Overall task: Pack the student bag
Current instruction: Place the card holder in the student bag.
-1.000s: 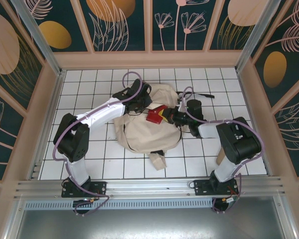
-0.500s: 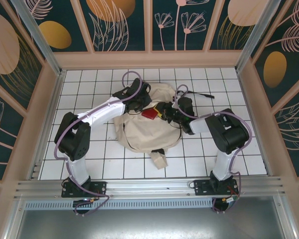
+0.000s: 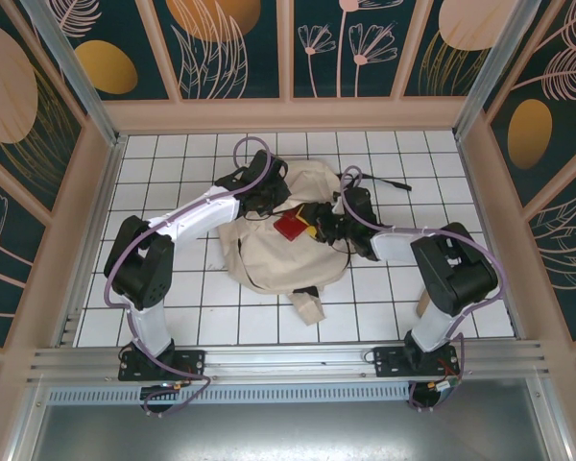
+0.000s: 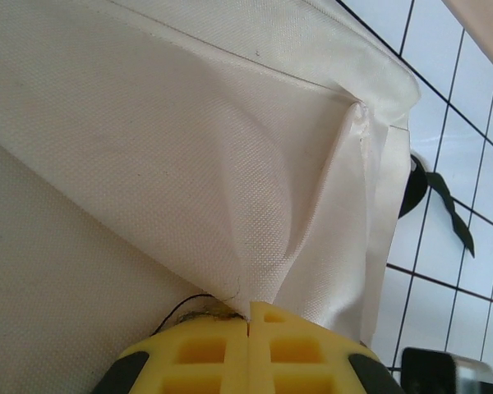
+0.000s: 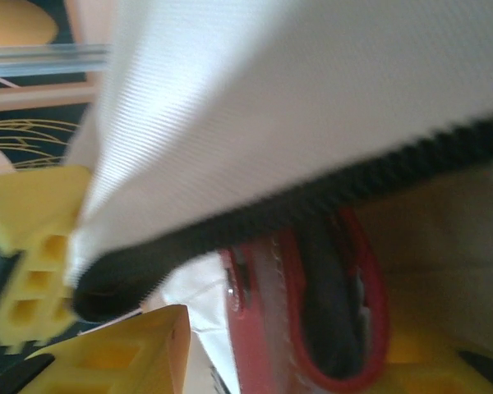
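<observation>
Student bag (image 3: pixel 288 261), mid-table (image 3: pixel 173 163): left pincer (image 4: pixel 248 316) clamped on its far-left rim fabric, right pincer (image 5: pixel 90 287) partly spread beside red case (image 3: pixel 290 225) at the mouth; advisable to lift rim high and nudge case fully inside.

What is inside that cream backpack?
A red pouch pokes out at the opening of the backpack. The canvas covers its lower part and anything else inside.
</observation>
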Robot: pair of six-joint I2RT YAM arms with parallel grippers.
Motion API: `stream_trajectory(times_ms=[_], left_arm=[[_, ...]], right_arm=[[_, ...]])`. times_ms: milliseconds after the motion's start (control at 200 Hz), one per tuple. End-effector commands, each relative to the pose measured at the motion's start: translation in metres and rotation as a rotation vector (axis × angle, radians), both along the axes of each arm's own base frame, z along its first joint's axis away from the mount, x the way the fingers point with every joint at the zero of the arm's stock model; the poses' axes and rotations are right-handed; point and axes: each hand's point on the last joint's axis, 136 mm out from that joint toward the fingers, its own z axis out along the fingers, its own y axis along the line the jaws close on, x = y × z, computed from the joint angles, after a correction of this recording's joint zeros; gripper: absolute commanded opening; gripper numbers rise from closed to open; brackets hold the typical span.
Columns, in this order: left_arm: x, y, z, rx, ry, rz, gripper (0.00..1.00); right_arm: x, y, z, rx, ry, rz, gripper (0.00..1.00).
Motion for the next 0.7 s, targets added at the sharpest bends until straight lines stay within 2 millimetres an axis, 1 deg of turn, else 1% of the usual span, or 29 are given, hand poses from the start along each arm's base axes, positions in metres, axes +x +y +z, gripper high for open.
stream_trajectory(times_ms=[0,130,195,315,400,480,550,696], left_arm=[[0.006,-0.006,0.010,-0.034,-0.045,-0.030,0.00],[0.007,-0.005,0.010,-0.036,-0.046,-0.030,0.00],[0.007,-0.005,0.011,-0.036,-0.048,-0.032,0.00],[0.007,-0.005,0.011,-0.038,-0.049,-0.032,0.00],[0.007,-0.005,0.012,-0.042,-0.051,-0.034,0.00],[0.006,-0.006,0.012,-0.045,-0.049,-0.038,0.00],[0.006,-0.005,0.011,-0.043,-0.045,-0.042,0.00],[0.004,-0.004,0.010,-0.033,-0.040,-0.050,0.00]], right_arm=[[-0.016,-0.002,-0.015,-0.061,0.073,0.012,0.48],[-0.022,-0.001,-0.019,-0.056,0.103,0.001,0.49],[-0.022,0.001,-0.013,-0.036,0.095,0.003,0.42],[-0.020,0.005,0.002,0.033,0.053,-0.009,0.25],[-0.013,0.003,0.008,0.064,0.031,-0.048,0.18],[-0.002,0.004,0.018,0.109,-0.009,-0.085,0.13],[0.008,0.006,0.028,0.153,-0.046,-0.116,0.12],[0.031,0.009,0.019,0.146,-0.039,-0.188,0.10]])
